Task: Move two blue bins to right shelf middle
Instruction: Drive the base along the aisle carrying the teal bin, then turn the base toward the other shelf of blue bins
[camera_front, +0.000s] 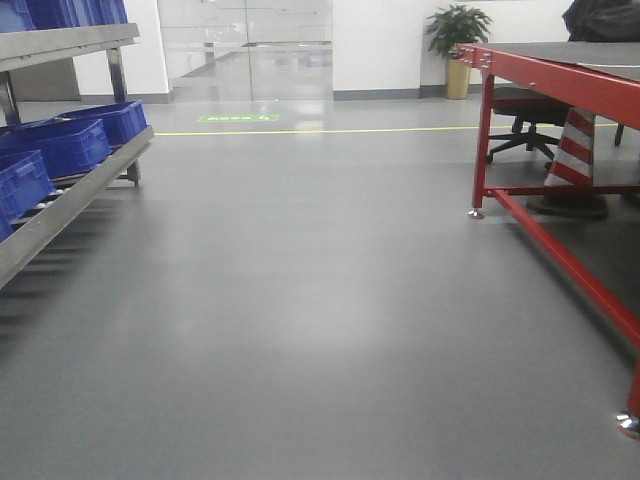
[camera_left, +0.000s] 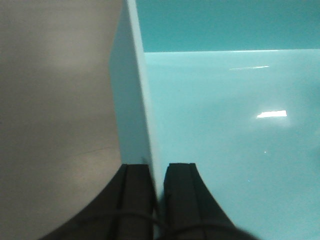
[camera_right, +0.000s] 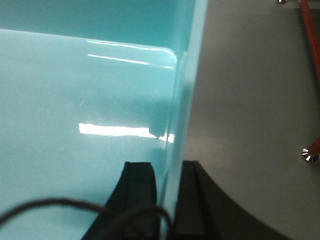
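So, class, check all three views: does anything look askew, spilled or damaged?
Nothing stands out. The left claw and right claw each clamp an upright bin wall; the floor is clean and the shelf bins sit in a neat row.

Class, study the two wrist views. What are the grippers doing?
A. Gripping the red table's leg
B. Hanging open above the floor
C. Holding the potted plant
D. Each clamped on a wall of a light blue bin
D: the left gripper has one finger on each side of the upright wall of the light blue bin, and the right gripper straddles a bin wall likewise.
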